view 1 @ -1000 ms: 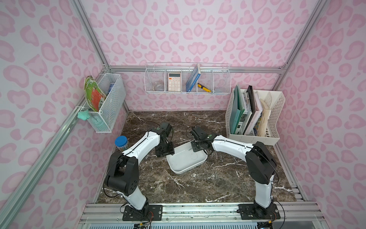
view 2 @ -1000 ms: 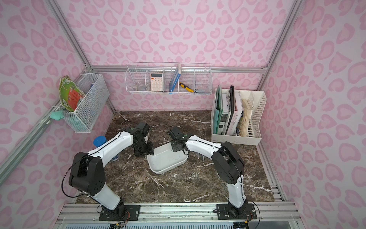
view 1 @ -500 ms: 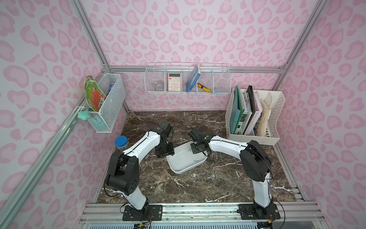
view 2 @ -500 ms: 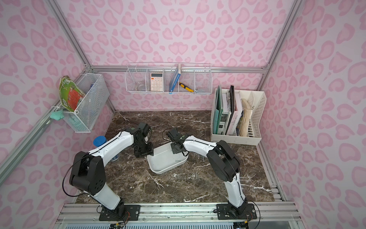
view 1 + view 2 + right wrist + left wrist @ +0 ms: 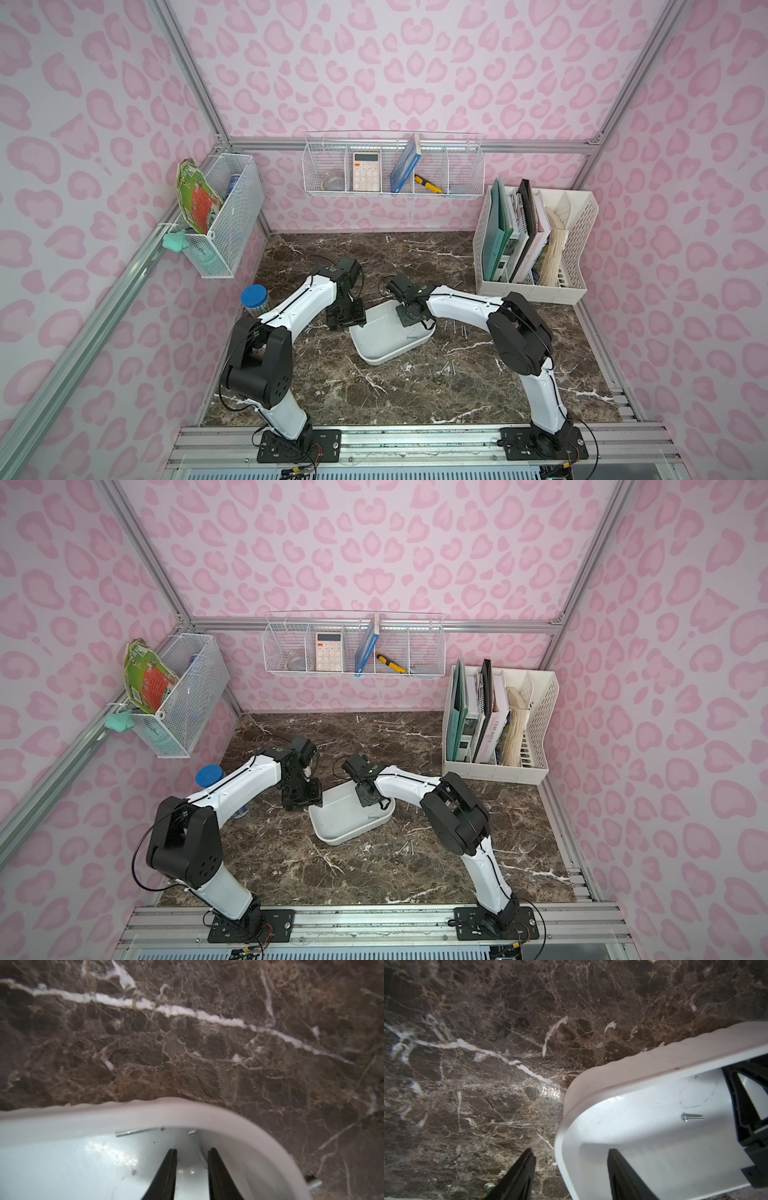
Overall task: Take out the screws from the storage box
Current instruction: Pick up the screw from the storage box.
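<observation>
No words or numbers are clear enough to read. The calculator has keys, the green and orange packet has print, and a white book spine has letters, all too small.

Brown marble tabletop. On it: white storage box, loose screws, file organizer, blue-lidded jar

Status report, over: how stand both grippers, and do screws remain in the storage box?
Left gripper open, astride storage box rim. Right gripper open inside box, one screw between its jaws. Second screw by the wall. Nothing in the way.
</observation>
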Controlling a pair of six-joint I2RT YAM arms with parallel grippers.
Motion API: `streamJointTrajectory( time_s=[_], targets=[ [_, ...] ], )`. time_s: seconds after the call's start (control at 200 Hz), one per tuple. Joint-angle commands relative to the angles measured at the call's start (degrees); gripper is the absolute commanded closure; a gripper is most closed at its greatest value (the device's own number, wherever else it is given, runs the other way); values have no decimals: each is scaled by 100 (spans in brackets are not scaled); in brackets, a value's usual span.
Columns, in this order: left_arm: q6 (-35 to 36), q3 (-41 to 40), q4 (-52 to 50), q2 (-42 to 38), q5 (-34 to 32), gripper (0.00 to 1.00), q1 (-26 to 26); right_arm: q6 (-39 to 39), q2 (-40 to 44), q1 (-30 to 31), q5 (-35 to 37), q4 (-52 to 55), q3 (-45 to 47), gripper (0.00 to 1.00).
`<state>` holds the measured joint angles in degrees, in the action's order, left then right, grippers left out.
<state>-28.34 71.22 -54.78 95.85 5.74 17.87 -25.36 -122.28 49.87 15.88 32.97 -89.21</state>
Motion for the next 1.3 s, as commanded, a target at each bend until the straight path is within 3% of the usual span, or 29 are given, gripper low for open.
streamJointTrajectory(
  time_s=[0.0, 0.29, 0.54, 0.74, 1.045, 1.295],
  targets=[
    [12, 32, -120, 8, -19, 39, -3, -70, -19, 10, 183, 157, -35, 70],
    [12, 40, -129, 38, -20, 39, 1, -500, -296, -34, -295, 279, -81, 75],
    [14, 32, -137, 12, -46, 40, 6, -754, -247, -95, -779, 61, 159, 91],
    [5, 32, -140, -11, -51, 40, 6, -779, -133, -134, -704, 41, 92, 95],
    [-5, 7, -160, -46, -91, 40, 7, -813, 714, -59, -401, -195, 67, 95],
    [-31, 2, -164, -78, -160, 40, 6, -1052, 1791, -358, -164, -355, 1018, 95]
  ],
)
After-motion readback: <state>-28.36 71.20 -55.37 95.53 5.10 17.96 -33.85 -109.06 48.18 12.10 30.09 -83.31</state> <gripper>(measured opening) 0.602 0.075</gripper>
